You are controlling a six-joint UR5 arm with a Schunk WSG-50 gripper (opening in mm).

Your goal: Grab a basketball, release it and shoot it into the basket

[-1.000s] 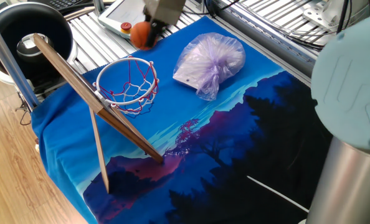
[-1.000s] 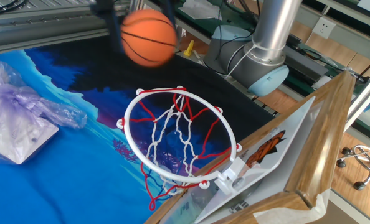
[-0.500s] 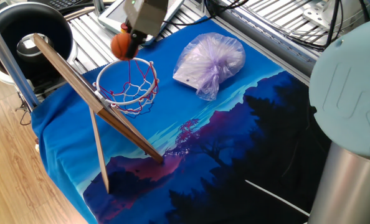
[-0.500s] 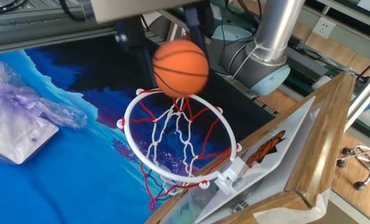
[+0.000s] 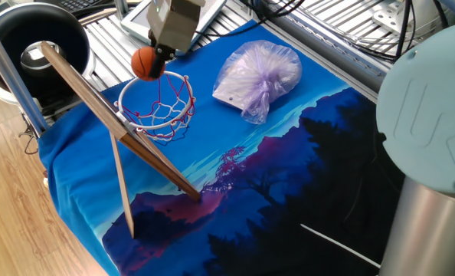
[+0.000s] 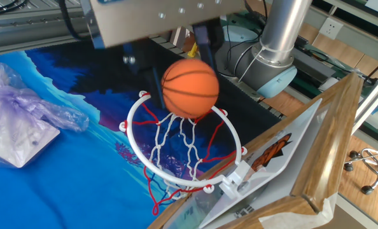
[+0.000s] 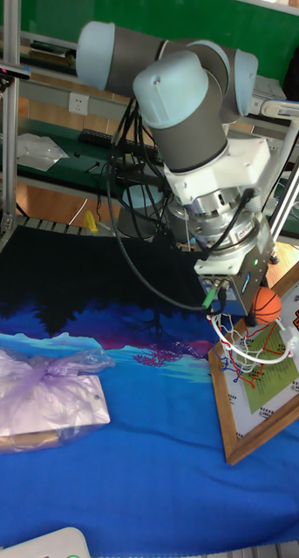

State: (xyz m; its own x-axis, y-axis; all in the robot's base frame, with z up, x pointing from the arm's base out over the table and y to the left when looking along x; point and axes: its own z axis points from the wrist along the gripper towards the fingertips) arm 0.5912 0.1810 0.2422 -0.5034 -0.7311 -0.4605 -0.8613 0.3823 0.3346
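Observation:
The orange basketball (image 6: pixel 192 92) hangs just above the white rim of the basket (image 6: pixel 135 112), over the side of the ring away from the wooden backboard (image 6: pixel 316 146). My gripper (image 6: pixel 184 75) is shut on the ball, with a dark finger on each side of it. In one fixed view the ball (image 5: pixel 145 64) sits at the gripper's (image 5: pixel 157 55) tip, above the far edge of the hoop (image 5: pixel 183 116). The tall fixed view has the ball (image 7: pixel 268 304) beside the gripper (image 7: pixel 252 301), over the net (image 7: pixel 254 347).
A pale purple plastic bag (image 5: pixel 258 75) lies on the blue cloth (image 5: pixel 212 161) to the right of the hoop. A big black round tub (image 5: pixel 36 34) stands behind the backboard (image 5: pixel 97 107). The arm's base (image 6: pixel 265 63) rises behind the hoop.
The gripper has carried the ball from beside the hoop to over the rim's edge and a little lower. Hoop and bag have not moved.

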